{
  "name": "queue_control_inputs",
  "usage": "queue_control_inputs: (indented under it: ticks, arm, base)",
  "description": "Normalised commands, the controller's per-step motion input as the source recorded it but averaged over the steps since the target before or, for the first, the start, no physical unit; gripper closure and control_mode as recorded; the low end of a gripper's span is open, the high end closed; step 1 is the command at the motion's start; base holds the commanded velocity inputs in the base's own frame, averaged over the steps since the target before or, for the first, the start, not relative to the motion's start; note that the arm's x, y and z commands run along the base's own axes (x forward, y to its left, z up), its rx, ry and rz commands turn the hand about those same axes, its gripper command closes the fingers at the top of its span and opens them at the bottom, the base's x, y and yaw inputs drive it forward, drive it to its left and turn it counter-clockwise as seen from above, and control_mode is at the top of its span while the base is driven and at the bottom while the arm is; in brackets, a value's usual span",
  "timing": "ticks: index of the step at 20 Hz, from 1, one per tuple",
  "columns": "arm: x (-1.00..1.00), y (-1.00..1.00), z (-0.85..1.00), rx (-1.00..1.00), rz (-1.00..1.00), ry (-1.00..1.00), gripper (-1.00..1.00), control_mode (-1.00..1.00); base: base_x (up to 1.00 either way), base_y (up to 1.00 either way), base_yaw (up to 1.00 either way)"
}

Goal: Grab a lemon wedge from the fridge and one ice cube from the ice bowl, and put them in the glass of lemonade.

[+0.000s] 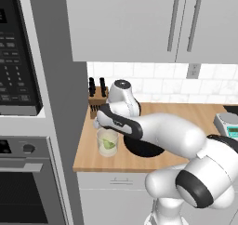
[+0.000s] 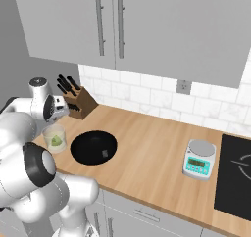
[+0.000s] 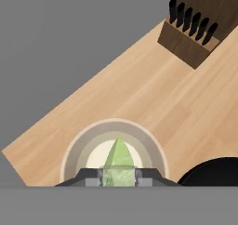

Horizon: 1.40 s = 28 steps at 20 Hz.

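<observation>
Right now the lemon wedge [image 3: 119,160] sits inside the glass of lemonade [image 3: 69,156], and in the hand view it reads as a pale green triangle whose tip points up the picture, away from the fingers, its long axis running straight out from between them. The gripper [image 3: 119,178] hangs directly above the glass mouth with its dark fingertips [image 3: 92,176] drawn close together; a small pale, see-through block lies between them, seemingly pinched there, though I cannot say for sure what it is. From the left base view the wedge [image 1: 109,144] shows as a green lump low in the tumbler [image 1: 107,142], which stands near the front left corner of the bench [image 1: 186,117], close to the left edge. The ice bowl [image 2: 94,147] is just beside the glass [image 2: 54,138] on its right; the right base view shows its black inside with one small lump, while the left base view has the arm across most of it. A wooden knife block [image 2: 81,103] with dark handles stands at the back left corner against the tiled wall. The right base view takes in a grey scale [image 2: 200,158] with a greenish display, too blurred to read, and a black hob [image 2: 235,177] at the right end. The left base view shows the oven column's control panel [image 1: 14,66], its markings illegible.
</observation>
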Motion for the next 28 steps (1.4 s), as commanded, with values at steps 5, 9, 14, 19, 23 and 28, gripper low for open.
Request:
queue_control_inputs:
  ticks: [5, 9, 14, 19, 23, 28]
  arm:
    - [0.0, 0.0, 0.0, 0.0, 0.0, 0.0, -1.0, -1.0]
    - [0.0, 0.0, 0.0, 0.0, 0.0, 0.0, -1.0, -1.0]
    - [0.0, 0.0, 0.0, 0.0, 0.0, 0.0, -1.0, -1.0]
    - [-0.02, 0.0, 0.03, 0.0, 0.0, 0.0, -1.0, -1.0]
    - [-0.19, -0.05, 0.15, 0.03, 0.0, -0.04, -1.0, -1.0]
    - [-0.25, -0.32, 0.11, 0.09, 0.0, -0.05, -1.0, -1.0]
  base:
    - [0.0, 0.0, 0.0]
    - [0.0, 0.0, 0.0]
    - [0.0, 0.0, 0.0]
    - [0.0, 0.0, 0.0]
    - [0.0, 0.0, 0.0]
    - [0.0, 0.0, 0.0]
